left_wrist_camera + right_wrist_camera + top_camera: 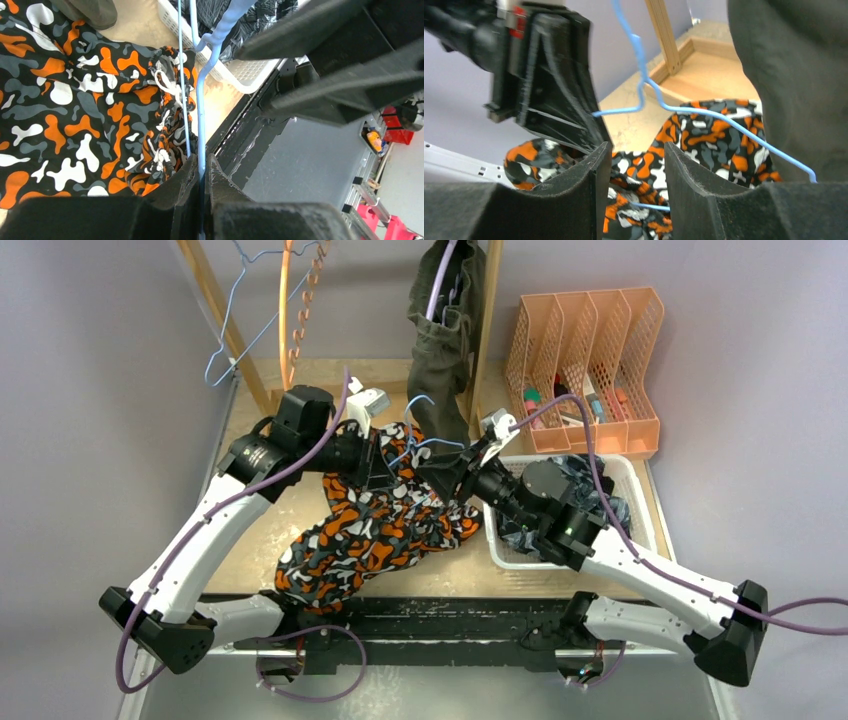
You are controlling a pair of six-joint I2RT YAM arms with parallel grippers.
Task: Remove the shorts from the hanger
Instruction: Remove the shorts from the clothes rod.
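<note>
Fingers (181,187) of the left gripper (201,167) are pressing together on the wire of a blue hanger (201,120), so this gripper is grasping the hanger firmly. The camo shorts (370,535) are lying in a crumpled heap on the table (245,560), in the middle between the two arms. Their waistband with the white drawstring is sitting just beside the hanger wire. Whether the wire is passing through the shorts, I cannot tell. The right gripper (634,150) is pointing toward the camo shorts with its jaws released; a gap is showing between the pads and nothing is sitting in it. Olive-green shorts (445,330) are hanging on the wooden rack (485,340) at the back. To the right, a white basket (637,480) is holding dark fabric (575,472), and an orange organizer (590,360) is standing behind it.
</note>
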